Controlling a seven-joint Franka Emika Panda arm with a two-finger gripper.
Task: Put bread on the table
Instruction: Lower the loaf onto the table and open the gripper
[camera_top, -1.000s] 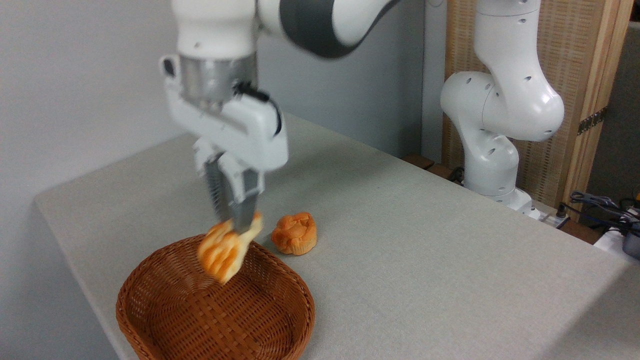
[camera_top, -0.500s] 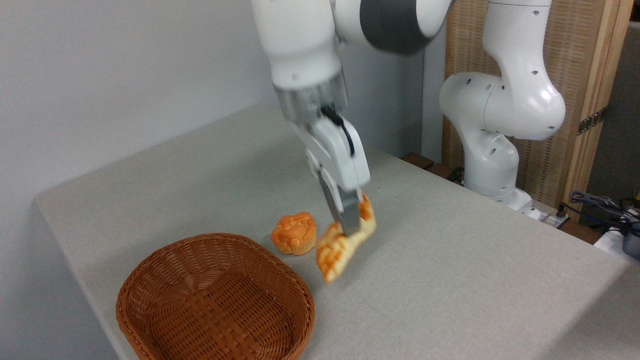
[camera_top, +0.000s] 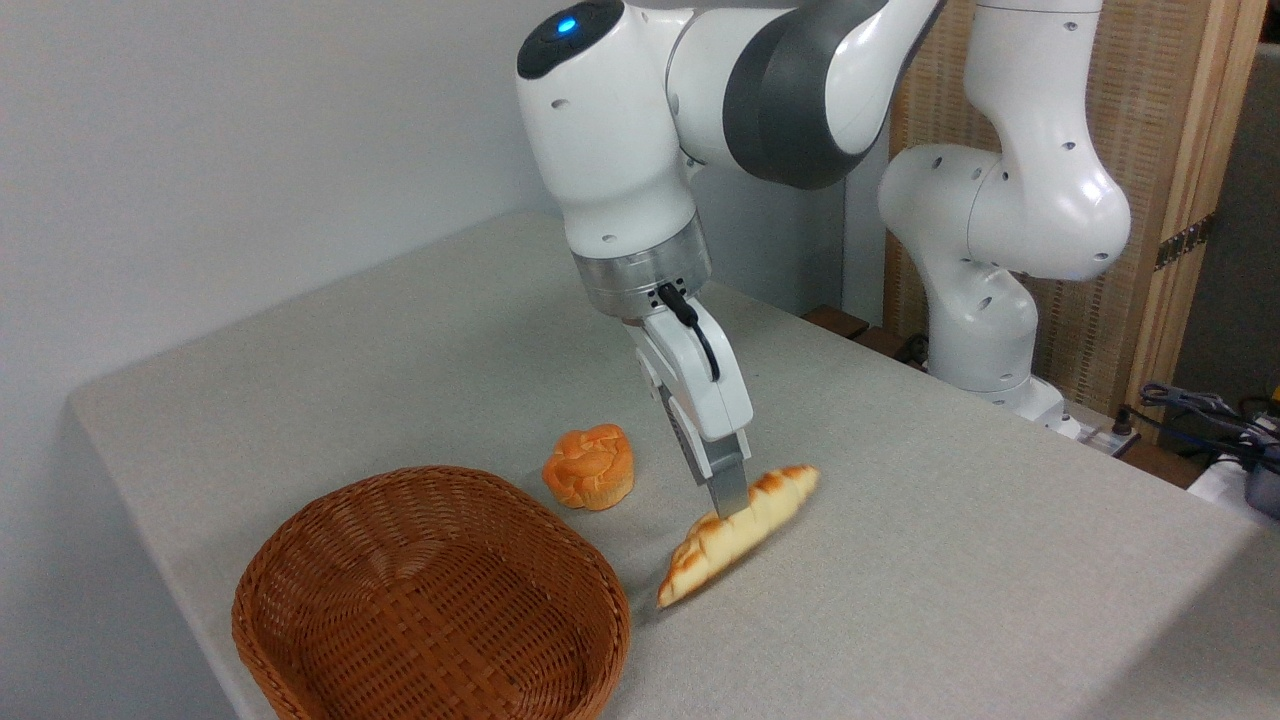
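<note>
On table (camera_top: 900, 560), right of basket (camera_top: 430, 600): bread (camera_top: 735, 535) lying slantwise, lower tip toward basket, upper tip up-right. Gripper (camera_top: 728, 508) tilted, fingers pressed to loaf's middle, opening to let it go. Small round bun (camera_top: 589, 479) just left, apart from bread.

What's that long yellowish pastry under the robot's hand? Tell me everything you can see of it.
The bread is a long braided loaf with pointed ends, pale yellow with golden-orange toasted ridges. It looks glossy, perhaps a plastic replica. It slants on the table, its near tip low on the cloth and its far end higher. The hand is letting go of it near the middle. It is outside the wicker basket, right of the orange bun, touching neither.
</note>
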